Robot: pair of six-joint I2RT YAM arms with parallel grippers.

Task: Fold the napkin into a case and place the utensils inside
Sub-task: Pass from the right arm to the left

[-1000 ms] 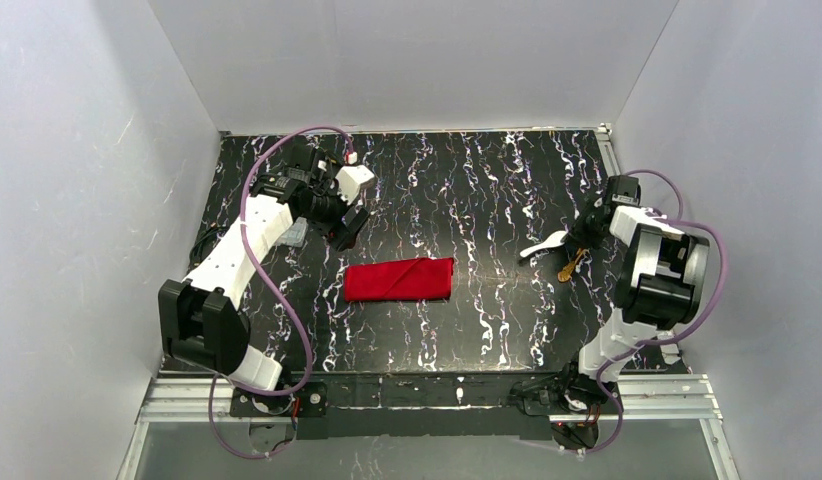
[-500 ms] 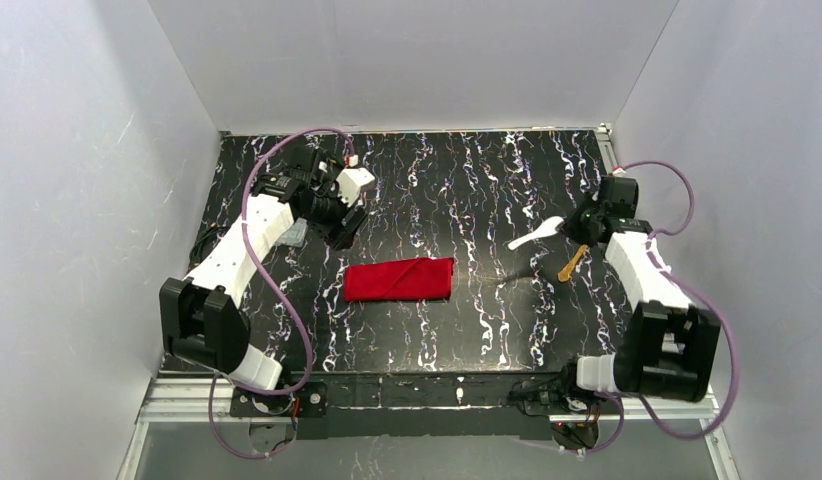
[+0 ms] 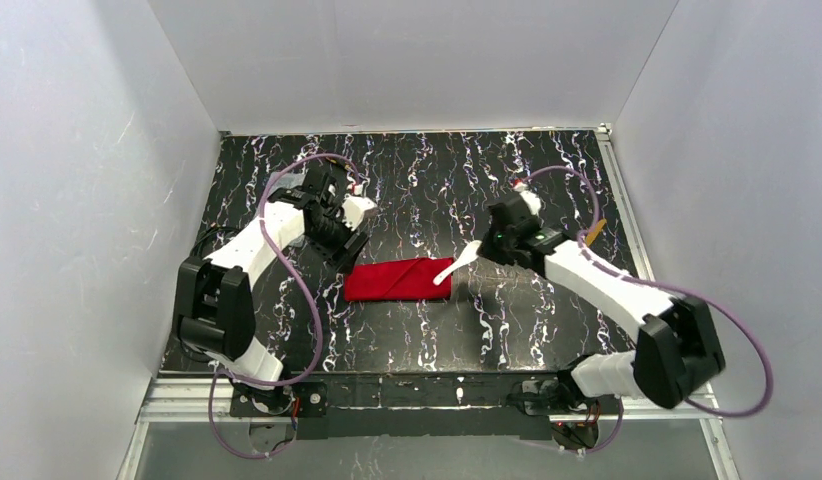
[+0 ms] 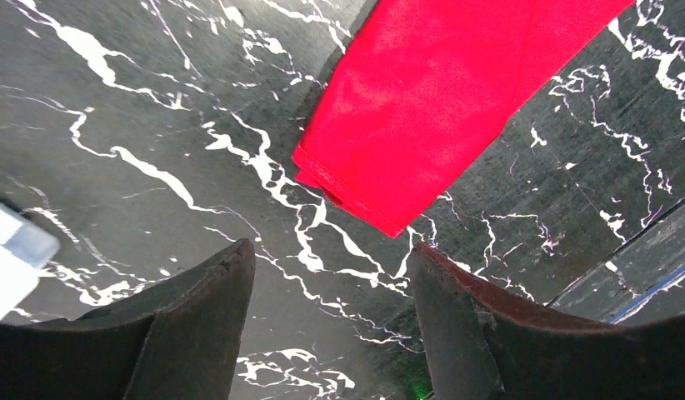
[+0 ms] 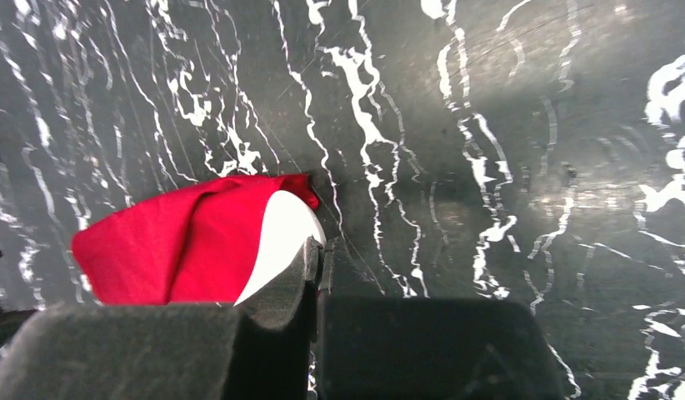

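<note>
**Right gripper**: clenched on the white plastic spoon.
- Top view: the spoon projects from the fingertips toward 8 o'clock. Its far end lies over the right end of the red cloth case.
- The case is a narrow folded rectangle with a diagonal edge. It lies flat near the middle of the black marbled table.
- Right wrist view only: the jaws are pressed together. The spoon's rounded white bowl emerges at 11 o'clock of the fingers and overlaps the case.
- The spoon handle sticks out over the case.
- Neither view shows whether the handle has entered a fold or merely rests against the cloth.

**Left gripper**: released, holding nothing. In the top view it stands at 10 o'clock of the case's left end.
- Left wrist view: the two dark fingers stand apart with bare table between them.
- The case's near corner lies at 1 o'clock of the gap, clear of both fingers.
- This view alone shows the stacked layer edges at that corner. The top view does not show them.

**Surroundings**
- A pale translucent object is cut off at the 9 o'clock edge of the left wrist view and cannot be identified.
- The yellow-gold utensil lies at 3 o'clock of the right gripper, near the table's right edge and well apart from the case. Only a short sliver shows beside the right arm.
- White enclosure walls close off the table on three sides.
</note>
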